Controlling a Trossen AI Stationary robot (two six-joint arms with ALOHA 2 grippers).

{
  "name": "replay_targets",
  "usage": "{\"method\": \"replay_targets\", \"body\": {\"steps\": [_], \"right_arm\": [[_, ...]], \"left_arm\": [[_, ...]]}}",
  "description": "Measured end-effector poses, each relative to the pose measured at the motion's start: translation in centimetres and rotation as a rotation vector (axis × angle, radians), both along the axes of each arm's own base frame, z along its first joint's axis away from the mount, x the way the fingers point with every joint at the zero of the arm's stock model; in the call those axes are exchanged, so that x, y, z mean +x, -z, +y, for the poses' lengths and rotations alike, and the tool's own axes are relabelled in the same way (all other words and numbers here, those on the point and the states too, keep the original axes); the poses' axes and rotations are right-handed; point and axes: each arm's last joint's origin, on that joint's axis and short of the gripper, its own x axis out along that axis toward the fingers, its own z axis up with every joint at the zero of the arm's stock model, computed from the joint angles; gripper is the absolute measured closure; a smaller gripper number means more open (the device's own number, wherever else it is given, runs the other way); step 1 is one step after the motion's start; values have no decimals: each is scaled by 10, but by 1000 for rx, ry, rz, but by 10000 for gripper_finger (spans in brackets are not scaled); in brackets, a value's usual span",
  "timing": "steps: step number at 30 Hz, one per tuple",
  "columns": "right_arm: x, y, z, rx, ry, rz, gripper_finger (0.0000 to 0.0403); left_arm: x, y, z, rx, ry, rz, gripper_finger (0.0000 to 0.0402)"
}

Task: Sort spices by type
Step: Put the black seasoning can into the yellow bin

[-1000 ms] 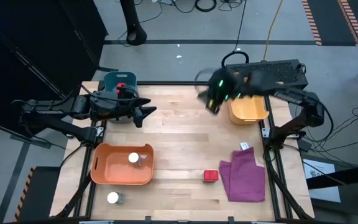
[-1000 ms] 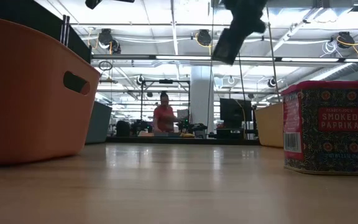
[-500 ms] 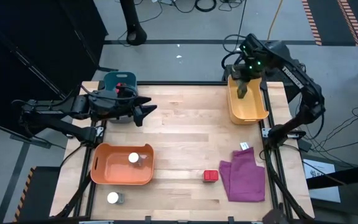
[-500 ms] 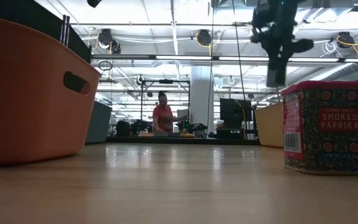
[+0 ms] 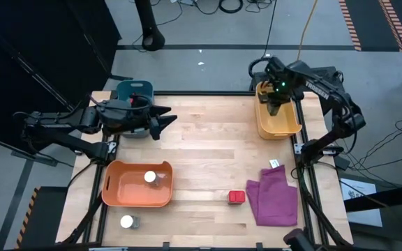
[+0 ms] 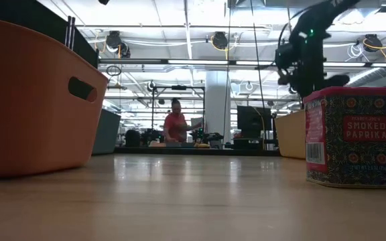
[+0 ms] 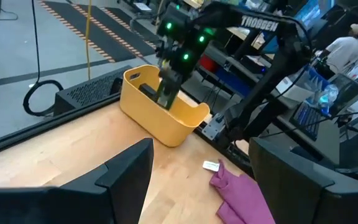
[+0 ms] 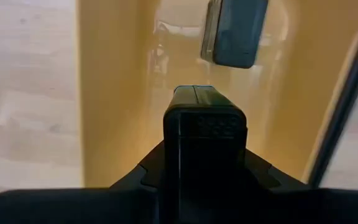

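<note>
My right gripper [image 5: 273, 106] reaches down into the yellow bin [image 5: 289, 125] at the table's far right, shut on a dark grey spice box [image 8: 205, 124]. A second dark grey box [image 8: 234, 31] lies on the bin floor beyond it. My left gripper [image 5: 163, 125] waits open beside the teal bin [image 5: 132, 89]. One white-lidded jar [image 5: 150, 177] stands in the orange bin [image 5: 121, 188], and another [image 5: 126, 222] stands on the table near it. A red paprika box [image 5: 236, 197] stands on the table. I cannot make out the other red box. My right gripper pinches the dark grey spice box between its two fingers [image 8: 143, 171], which sit on opposite sides of it. The fingers come from above, pointing down. The box's end [image 8: 205, 109] points down into the yellow bin; I cannot tell whether it touches the floor.
A purple cloth [image 5: 274, 196] lies at the right near edge, with a small white tag [image 5: 273, 164] beside it. The middle of the wooden table [image 5: 208, 153] is bare. In the low view a person [image 6: 176, 126] stands far behind the table.
My right gripper, carrying the dark grey box, swung from the far middle of the table toward the right edge. It turned to point down and lowered into the yellow bin.
</note>
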Motion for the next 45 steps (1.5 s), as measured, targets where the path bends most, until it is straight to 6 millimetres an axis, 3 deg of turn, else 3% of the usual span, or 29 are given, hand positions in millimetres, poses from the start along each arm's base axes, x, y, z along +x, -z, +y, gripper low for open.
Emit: {"method": "replay_targets", "body": {"steps": [8,14,32,45], "right_arm": [[0,40,0,-33,10,-22,307],[2,57,0,-86,11,-16,307],[9,59,-1,-166,24,-17,307],[4,61,6,-75,59,6,307]], "left_arm": [[0,-1,0,-1,0,-8,133],[0,-1,0,1,-10,-13,133],[0,-1,1,10,-39,-10,133],[0,-1,1,10,-39,-10,133]]}}
